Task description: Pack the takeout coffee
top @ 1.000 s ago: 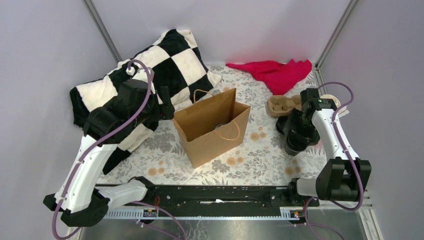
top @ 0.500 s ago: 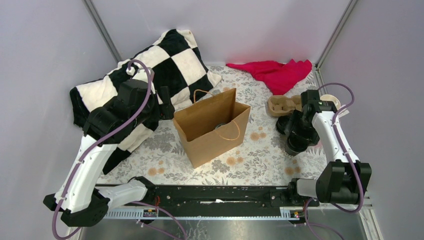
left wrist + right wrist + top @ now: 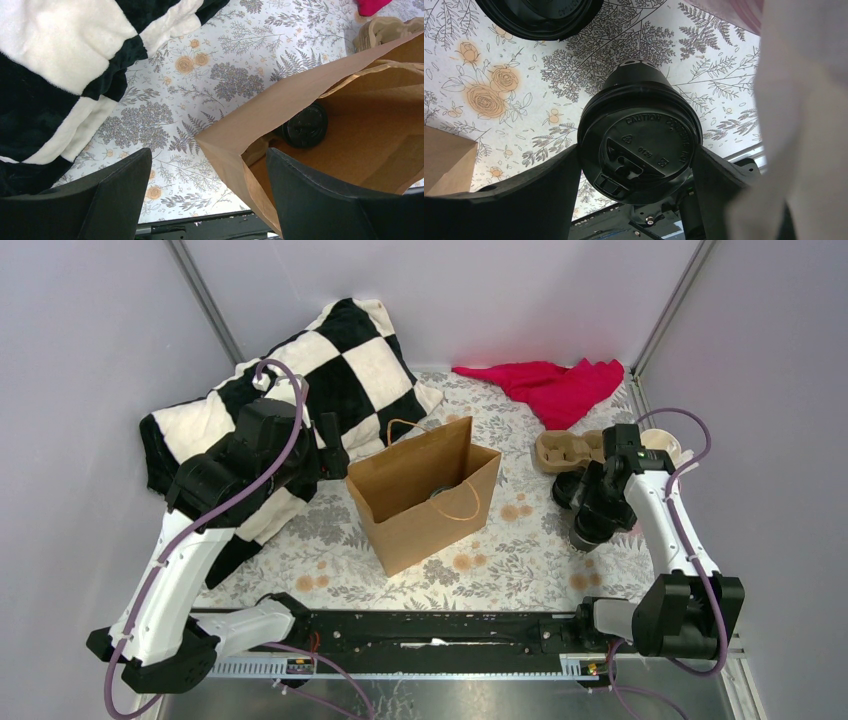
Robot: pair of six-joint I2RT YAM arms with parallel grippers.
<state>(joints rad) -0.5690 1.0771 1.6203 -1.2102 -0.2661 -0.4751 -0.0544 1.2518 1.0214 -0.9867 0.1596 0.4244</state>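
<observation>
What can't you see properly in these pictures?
- Right wrist view: whether the jaws press the cup is too close to tell.
- Right wrist view: the top edge cuts off a second cup; a white blur hides the right side.
- Left wrist view: the bag wall hides part of the cup inside; the right edge cuts off the bag.

Left arm (image 3: 175, 570) reaches forward, fingers (image 3: 100, 200) spread wide — right arm (image 3: 660, 505) angles down, its fingers (image 3: 524, 200) apart.

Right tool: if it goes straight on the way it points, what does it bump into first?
Most likely the black coffee cup: the right tool straddles it, so it lies directly ahead, very close.
</observation>
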